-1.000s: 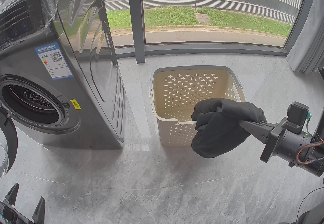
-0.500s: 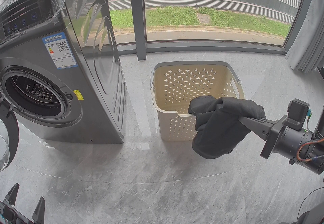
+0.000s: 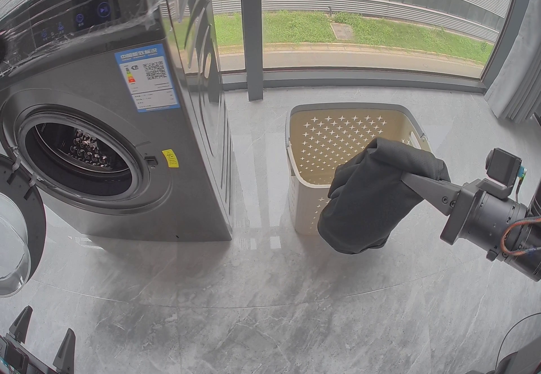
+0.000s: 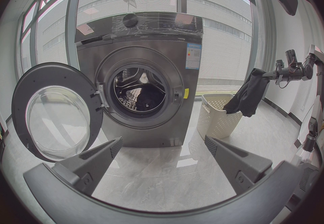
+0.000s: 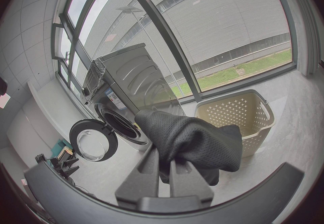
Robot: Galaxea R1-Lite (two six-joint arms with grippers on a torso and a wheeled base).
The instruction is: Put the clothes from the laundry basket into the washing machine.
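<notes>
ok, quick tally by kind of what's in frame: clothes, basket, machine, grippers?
Dark clothes: 2 (held garment in the right gripper; drum garment, apparently clothing, inside the machine)
Laundry basket: 1
Washing machine: 1, door open
Grippers: 2 (right gripper, shut; left gripper, open and holding nothing)
Total: 6

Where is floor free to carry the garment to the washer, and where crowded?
Open floor lies between the washing machine, laundry basket and left end effector. Crowded: the narrow gap between machine and basket, and beside the open door.
</notes>
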